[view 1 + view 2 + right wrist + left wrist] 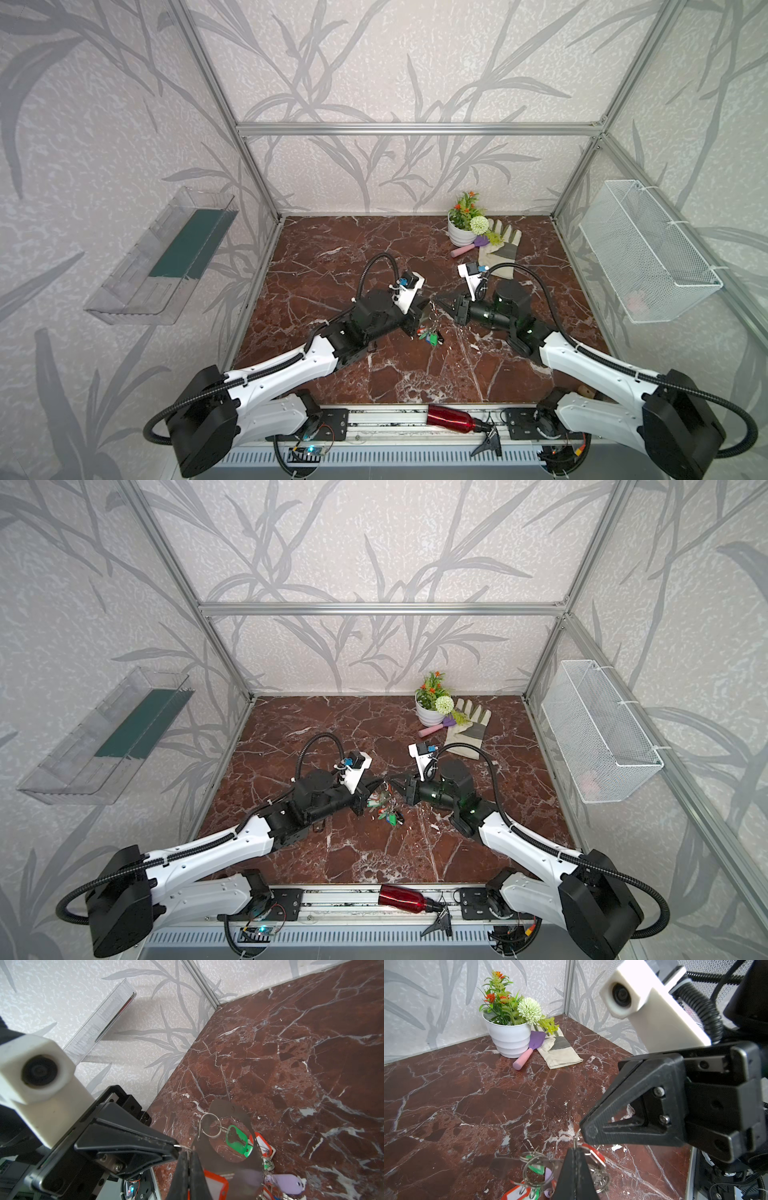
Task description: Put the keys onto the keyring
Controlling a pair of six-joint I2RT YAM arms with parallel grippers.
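Note:
The keyring [228,1169], a flat grey plate with an oval cut-out, hangs above the marble between both grippers; it also shows in the left wrist view [506,1165]. Its keys on green [239,1140], purple [284,1184] and red-orange [214,1184] tags dangle from its edge, bunched in both top views [429,336] [390,814]. My left gripper [576,1159] is shut on a split ring at the plate's edge. My right gripper [188,1159] is shut on a thin silver ring, tip to tip with the left one [428,311] [442,301]. A red tag [593,1152] hangs beside them.
A white flower pot [461,232], a pink-handled trowel [465,249] and a work glove [498,253] lie at the back right. A red bottle [451,417] rests on the front rail. A wire basket [648,257] hangs on the right wall, a clear tray [166,257] on the left.

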